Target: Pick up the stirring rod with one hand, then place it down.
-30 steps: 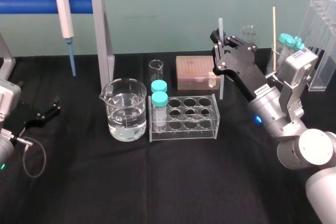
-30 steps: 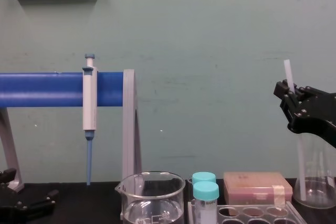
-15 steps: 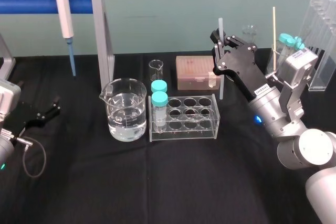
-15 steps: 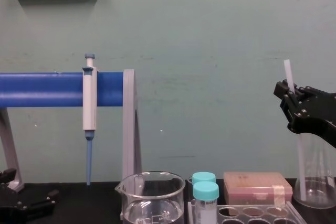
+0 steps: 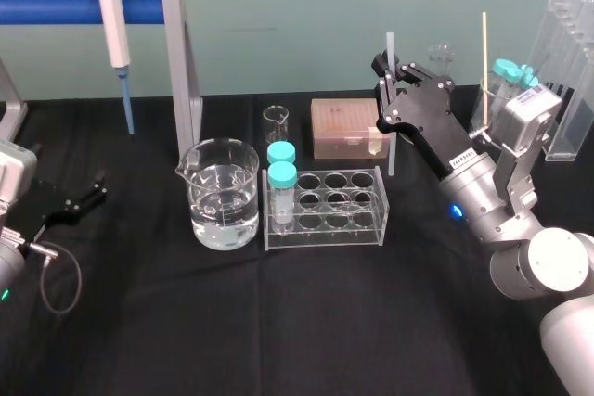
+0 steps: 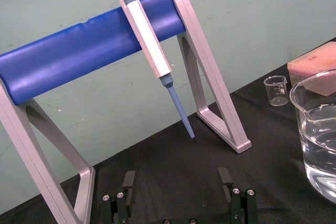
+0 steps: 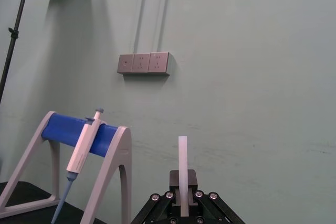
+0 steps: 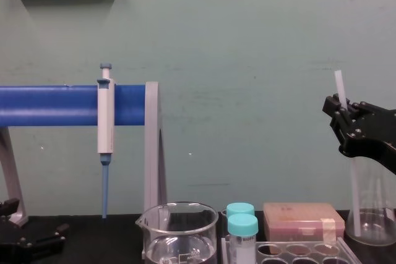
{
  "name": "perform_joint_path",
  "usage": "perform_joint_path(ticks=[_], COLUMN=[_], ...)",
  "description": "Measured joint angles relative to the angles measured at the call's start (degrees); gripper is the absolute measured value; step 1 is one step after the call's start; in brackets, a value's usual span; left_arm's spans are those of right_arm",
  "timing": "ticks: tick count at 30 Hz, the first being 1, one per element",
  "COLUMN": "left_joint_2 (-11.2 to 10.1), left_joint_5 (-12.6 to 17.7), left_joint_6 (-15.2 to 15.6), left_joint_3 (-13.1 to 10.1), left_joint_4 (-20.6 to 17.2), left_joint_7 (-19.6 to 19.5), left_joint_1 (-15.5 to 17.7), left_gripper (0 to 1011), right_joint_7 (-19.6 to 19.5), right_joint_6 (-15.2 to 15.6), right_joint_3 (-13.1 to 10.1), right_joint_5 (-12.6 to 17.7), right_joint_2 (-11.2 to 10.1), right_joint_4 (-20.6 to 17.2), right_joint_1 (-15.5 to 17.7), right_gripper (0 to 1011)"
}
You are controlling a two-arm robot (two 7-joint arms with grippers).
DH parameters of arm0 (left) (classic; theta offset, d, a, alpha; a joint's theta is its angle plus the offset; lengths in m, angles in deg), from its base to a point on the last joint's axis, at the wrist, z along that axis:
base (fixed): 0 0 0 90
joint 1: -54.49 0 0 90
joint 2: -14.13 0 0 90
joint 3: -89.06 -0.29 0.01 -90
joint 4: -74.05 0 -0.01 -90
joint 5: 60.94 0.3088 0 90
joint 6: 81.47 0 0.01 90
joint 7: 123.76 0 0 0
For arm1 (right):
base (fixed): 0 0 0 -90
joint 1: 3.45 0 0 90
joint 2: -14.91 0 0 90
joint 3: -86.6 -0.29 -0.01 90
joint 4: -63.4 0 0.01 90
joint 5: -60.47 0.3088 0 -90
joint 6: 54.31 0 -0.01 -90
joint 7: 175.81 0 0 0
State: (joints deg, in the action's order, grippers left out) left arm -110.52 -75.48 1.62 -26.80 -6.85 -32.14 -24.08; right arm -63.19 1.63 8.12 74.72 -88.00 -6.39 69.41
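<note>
From where I stood, the right gripper (image 5: 390,76) had its fingers closed tight on the rod (image 5: 391,47). It gripped the rod in its upper part and held it close to upright over the back of the table (image 5: 278,322). A short length stood up above the fingers, and the longer part hung down just right of the tip box (image 5: 345,127) and behind the rack (image 5: 325,197). In the chest view the rod (image 8: 340,85) crossed in front of the flask (image 8: 374,214). Its low end came near the table, but I could not tell whether it touched.

The left gripper (image 5: 70,203) lay parked on the cloth at the far left, its fingers (image 6: 128,182) spread and holding nothing.

I took the pick-up to be done, with the rod in hand and only the putting down left. That move looked to call for bare cloth, away from the rack, the tip box and the beaker (image 5: 223,192). The arm would need to lower and tip the rod until it lay flat or nearly so, and only then let the fingers part. Let go upright, a rod that thin would likely topple and roll.
</note>
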Motion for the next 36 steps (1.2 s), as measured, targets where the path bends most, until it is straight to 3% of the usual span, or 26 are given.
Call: perform_joint_path(ticks=[8,20,36], left_joint_2=[0.0,0.0,0.0], left_joint_5=[0.0,0.0,0.0], left_joint_6=[0.0,0.0,0.0], left_joint_3=[0.0,0.0,0.0], left_joint_4=[0.0,0.0,0.0], left_joint_7=[0.0,0.0,0.0], left_joint_1=[0.0,0.0,0.0], left_gripper=[1000,1000,1000], right_joint_7=[1.29,6.77,10.96], right_joint_6=[-0.64,-2.81,-1.84], right_joint_3=[-0.15,-0.34,-0.01], right_joint_5=[0.04,2.02,5.82], right_joint_2=[0.15,1.3,2.67], right_joint_4=[0.71,6.21,11.92], right_joint_1=[-0.53,-4.17,-7.08], right_gripper=[66,66,66])
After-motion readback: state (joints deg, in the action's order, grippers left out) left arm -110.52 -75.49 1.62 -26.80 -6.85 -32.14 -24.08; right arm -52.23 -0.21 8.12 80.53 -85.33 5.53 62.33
